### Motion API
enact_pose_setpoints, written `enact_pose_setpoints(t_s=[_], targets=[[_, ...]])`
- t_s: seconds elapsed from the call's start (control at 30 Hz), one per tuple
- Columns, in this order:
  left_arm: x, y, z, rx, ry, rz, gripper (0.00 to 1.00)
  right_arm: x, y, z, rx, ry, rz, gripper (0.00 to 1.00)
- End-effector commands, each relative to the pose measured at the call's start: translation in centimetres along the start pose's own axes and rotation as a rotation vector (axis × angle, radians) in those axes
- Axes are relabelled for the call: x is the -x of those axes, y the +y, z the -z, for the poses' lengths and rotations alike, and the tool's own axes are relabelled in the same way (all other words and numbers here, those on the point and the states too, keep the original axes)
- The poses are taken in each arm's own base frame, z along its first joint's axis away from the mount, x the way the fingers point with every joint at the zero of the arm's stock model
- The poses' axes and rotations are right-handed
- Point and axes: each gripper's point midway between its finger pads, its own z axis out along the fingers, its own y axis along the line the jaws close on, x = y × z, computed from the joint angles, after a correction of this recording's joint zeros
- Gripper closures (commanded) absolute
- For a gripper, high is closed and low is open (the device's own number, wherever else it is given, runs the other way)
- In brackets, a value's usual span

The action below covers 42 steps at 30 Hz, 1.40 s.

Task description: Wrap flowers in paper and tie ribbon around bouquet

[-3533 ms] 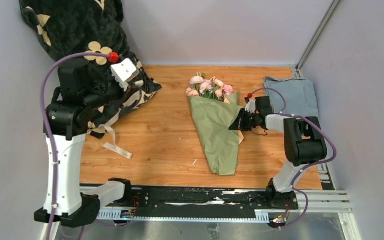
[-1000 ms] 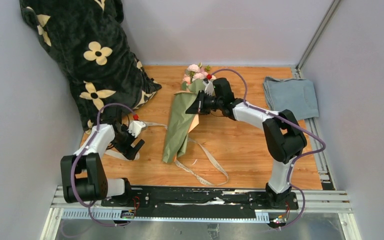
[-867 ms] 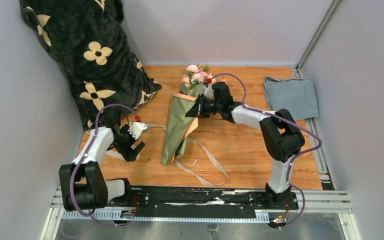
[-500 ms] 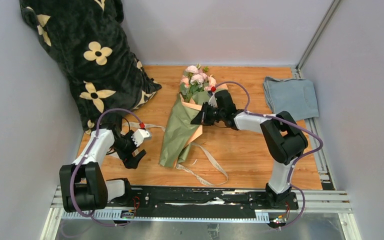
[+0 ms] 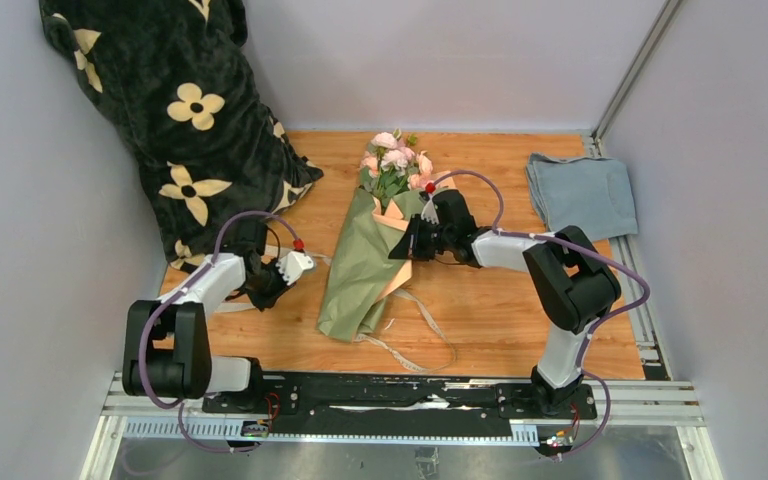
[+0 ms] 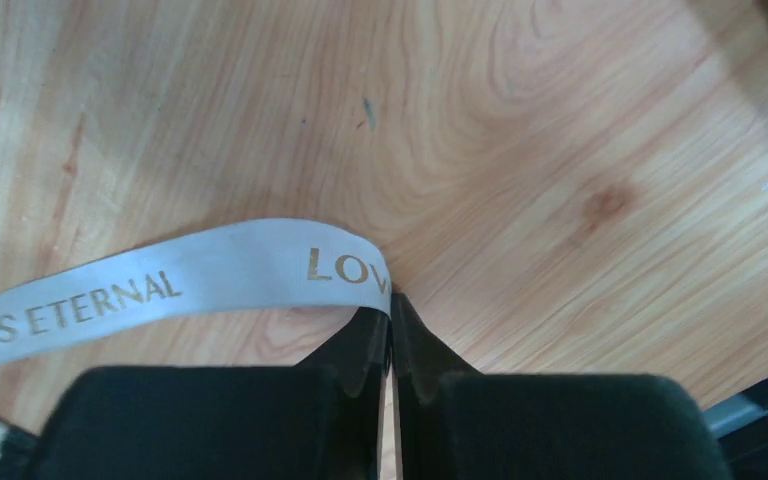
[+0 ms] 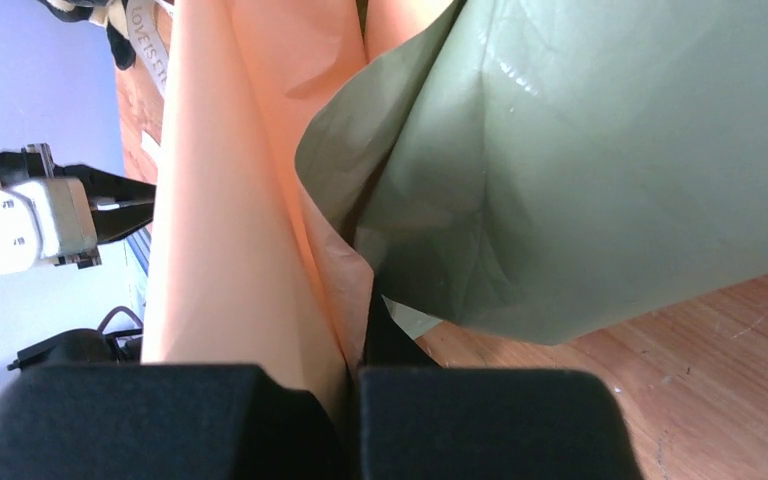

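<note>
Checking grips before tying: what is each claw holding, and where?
Left claw pinches the ribbon at its gold lettering. Right claw pinches the paper wrap at its loose side edge.

Wood-grain tabletop (image 5: 500,310); pale grey walls (image 5: 430,60); black flower-print plush blanket (image 5: 160,90), far-left corner; folded blue-grey cloth (image 5: 580,195), right.

I see the whole worktop (image 5: 490,310) from overhead; my wrist cameras sit close, left and right of the bouquet (image 5: 365,275).

Lab cell: grey walls (image 5: 440,60), aluminium rail (image 5: 380,428)
</note>
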Motion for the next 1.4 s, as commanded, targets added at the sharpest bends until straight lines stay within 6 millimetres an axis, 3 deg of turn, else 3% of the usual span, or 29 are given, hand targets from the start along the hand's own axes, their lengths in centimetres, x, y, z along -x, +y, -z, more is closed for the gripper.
enact_pose_setpoints(t_s=[0.0, 0.07, 0.13, 0.3, 0.37, 0.47, 0.53, 0.6, 0.7, 0.83, 1.13, 1.37], targets=[[1.3, -1.1, -0.6, -0.028, -0.019, 0.003, 1.0, -0.7, -0.6, 0.5, -0.012, 0.013, 0.022, 1.0], [3.8, -0.8, 1.7, -0.002, -0.09, 0.005, 1.0, -0.9, -1.0, 0.4, -0.016, 0.025, 0.02, 1.0], [7.6, -0.8, 5.2, 0.039, -0.193, -0.035, 1.0, -1.1, -1.4, 0.3, -0.017, 0.032, 0.011, 1.0], [17.5, -5.2, 13.9, 0.001, -0.433, -0.217, 1.0, -1.6, -2.4, 0.4, -0.023, 0.038, -0.004, 1.0], [20.8, -7.0, 15.4, -0.018, -0.467, -0.267, 1.0, -1.8, -2.9, 0.4, -0.025, 0.043, -0.006, 1.0], [25.0, -10.7, 15.6, -0.072, -0.474, -0.395, 1.0, -2.4, -3.3, 0.4, -0.022, 0.079, -0.001, 1.0], [27.5, -11.4, 15.4, -0.102, -0.488, -0.399, 1.0, -2.9, -3.6, 0.3, -0.028, 0.096, -0.002, 1.0], [29.1, -10.4, 13.3, -0.076, -0.465, -0.348, 1.0, -3.1, -4.0, 0.4, -0.037, 0.095, -0.007, 1.0], [30.3, -8.4, 8.0, -0.014, -0.411, -0.275, 1.0, -3.2, -4.1, 0.5, -0.031, 0.087, -0.022, 1.0], [29.6, -9.3, 2.3, -0.104, -0.325, -0.214, 1.0, -3.1, -4.3, 0.9, -0.021, 0.063, -0.064, 0.99], [27.1, -10.4, -4.8, -0.191, -0.193, -0.163, 1.0, -2.4, -4.2, 3.1, -0.095, 0.001, -0.034, 0.73], [25.6, -10.6, -7.7, -0.21, -0.115, -0.141, 1.0, -2.2, -3.9, 6.7, -0.178, -0.084, -0.008, 0.51]])
